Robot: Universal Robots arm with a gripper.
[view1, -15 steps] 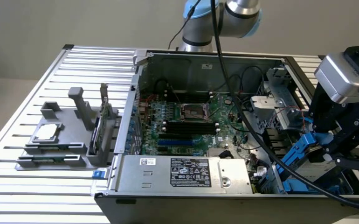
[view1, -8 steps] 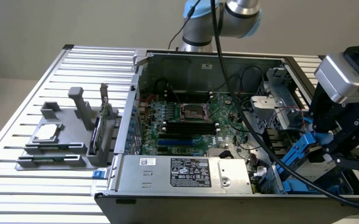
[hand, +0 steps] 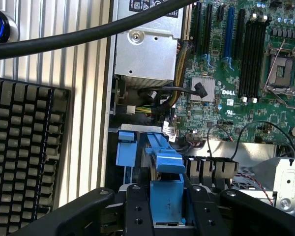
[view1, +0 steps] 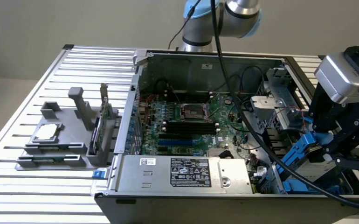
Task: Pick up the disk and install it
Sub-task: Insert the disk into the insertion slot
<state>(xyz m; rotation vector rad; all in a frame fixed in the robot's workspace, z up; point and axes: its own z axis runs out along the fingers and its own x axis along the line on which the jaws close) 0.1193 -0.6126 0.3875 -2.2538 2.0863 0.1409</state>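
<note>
I get soft, even light from above in the exterior view: the table (view1: 17,186) slats read bright, nearly washed out, while the case (view1: 198,70) interior sits dimmer. In the wrist view the slats glare pale, the power supply (hand: 145,54) shines, the cable (hand: 88,34) near the lens looks soft, and the gripper (hand: 167,192) is black with little detail

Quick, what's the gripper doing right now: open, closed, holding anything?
Gripper: closed, holding the disk by its blue frame.
</note>
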